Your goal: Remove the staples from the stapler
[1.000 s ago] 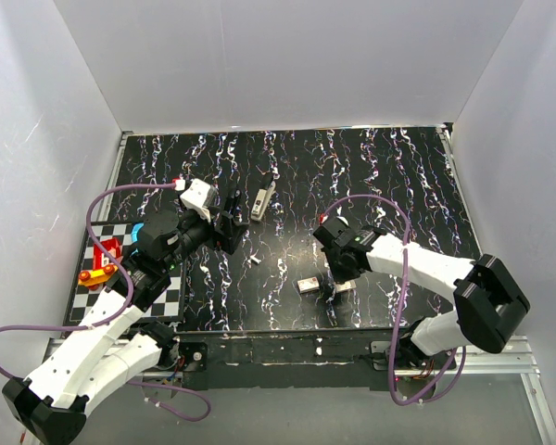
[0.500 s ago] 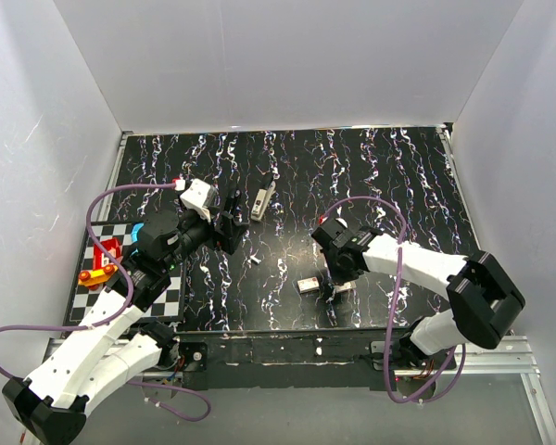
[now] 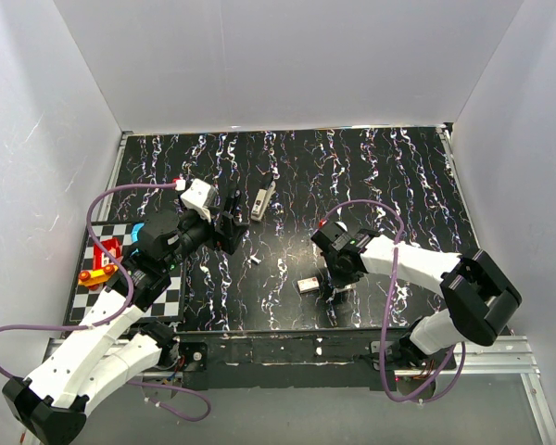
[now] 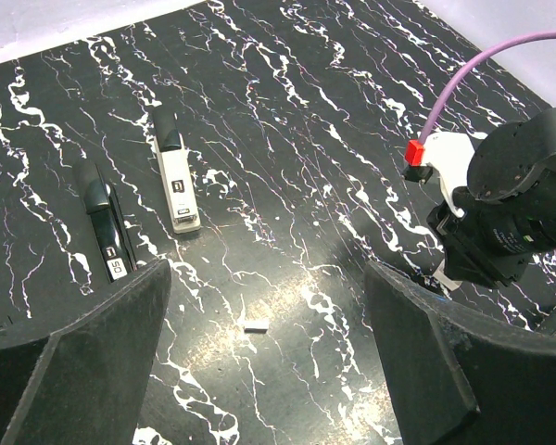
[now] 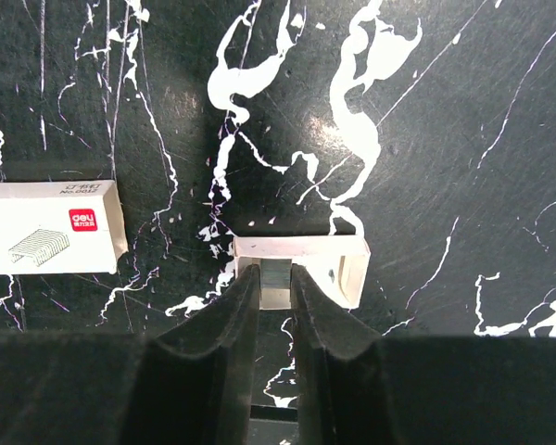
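A robotics lab cell: white walls (image 3: pixel 287 56) box in a black marbled table (image 3: pixel 371 167).

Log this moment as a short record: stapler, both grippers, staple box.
stapler: flat on the table, nothing touching it
white elongated piece: beside the stapler, apart from it
left gripper: open, empty, above the table
right gripper: opening, letting go of a grey piece at the small white tray
staple box: beside the tray, apart from it
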You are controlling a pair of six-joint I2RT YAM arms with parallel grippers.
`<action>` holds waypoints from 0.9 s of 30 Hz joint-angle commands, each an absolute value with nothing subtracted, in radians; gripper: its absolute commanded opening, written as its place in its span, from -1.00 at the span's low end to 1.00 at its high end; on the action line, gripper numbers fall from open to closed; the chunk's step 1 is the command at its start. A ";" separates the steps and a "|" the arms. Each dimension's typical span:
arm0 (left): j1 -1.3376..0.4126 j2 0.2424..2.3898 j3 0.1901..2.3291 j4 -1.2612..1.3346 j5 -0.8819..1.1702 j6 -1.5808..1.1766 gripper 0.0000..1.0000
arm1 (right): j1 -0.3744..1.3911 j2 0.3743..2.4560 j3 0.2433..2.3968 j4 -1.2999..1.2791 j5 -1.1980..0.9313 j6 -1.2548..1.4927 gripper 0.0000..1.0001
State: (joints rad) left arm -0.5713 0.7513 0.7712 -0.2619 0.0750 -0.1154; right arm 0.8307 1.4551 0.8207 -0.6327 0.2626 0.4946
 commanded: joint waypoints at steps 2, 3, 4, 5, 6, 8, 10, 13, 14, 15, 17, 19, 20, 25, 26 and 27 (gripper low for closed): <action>-0.569 0.752 0.769 -0.264 0.072 -0.107 0.70 | 0.827 1.456 0.821 -0.617 0.278 0.503 -0.35; -0.569 0.752 0.769 -0.264 0.072 -0.109 0.70 | 0.827 1.453 0.822 -0.615 0.279 0.505 -0.30; -0.569 0.752 0.769 -0.262 0.072 -0.107 0.70 | 0.825 1.456 0.824 -0.617 0.281 0.503 -0.27; -0.569 0.752 0.769 -0.262 0.072 -0.107 0.70 | 0.825 1.454 0.827 -0.618 0.281 0.502 -0.24; -0.569 0.752 0.769 -0.264 0.074 -0.107 0.70 | 0.827 1.456 0.830 -0.620 0.284 0.503 -0.22; -0.569 0.752 0.769 -0.262 0.075 -0.107 0.70 | 0.825 1.457 0.836 -0.624 0.285 0.503 -0.17; -0.569 0.753 0.769 -0.262 0.074 -0.107 0.70 | 0.824 1.454 0.847 -0.637 0.290 0.503 -0.15; -0.569 0.752 0.769 -0.262 0.075 -0.107 0.70 | 0.825 1.416 0.868 -0.667 0.304 0.502 -0.14; -0.569 0.752 0.767 -0.262 0.075 -0.107 0.70 | 0.825 1.399 0.879 -0.679 0.308 0.499 -0.14; -0.569 0.752 0.769 -0.262 0.077 -0.109 0.70 | 0.827 1.384 0.894 -0.693 0.313 0.497 -0.14; -0.569 0.752 0.769 -0.262 0.077 -0.107 0.70 | 0.827 1.353 0.925 -0.718 0.314 0.489 -0.13; -0.569 0.752 0.767 -0.262 0.077 -0.107 0.70 | 0.827 1.327 0.955 -0.738 0.311 0.476 -0.13; -0.569 0.752 0.769 -0.262 0.077 -0.107 0.70 | 0.827 1.319 0.974 -0.744 0.308 0.468 -0.13; -0.569 0.753 0.770 -0.262 0.075 -0.107 0.70 | 0.827 1.322 1.032 -0.726 0.256 0.417 -0.12; -0.569 0.753 0.770 -0.264 0.075 -0.107 0.70 | 0.827 1.330 1.041 -0.703 0.238 0.401 -0.12; -0.569 0.753 0.769 -0.262 0.075 -0.106 0.71 | 0.827 1.342 1.049 -0.681 0.207 0.388 -0.12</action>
State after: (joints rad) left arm -0.5713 0.7525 0.7712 -0.2619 0.0750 -0.1154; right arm 0.8303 1.3266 1.0000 -0.7124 0.2741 0.4469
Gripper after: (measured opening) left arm 0.849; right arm 0.439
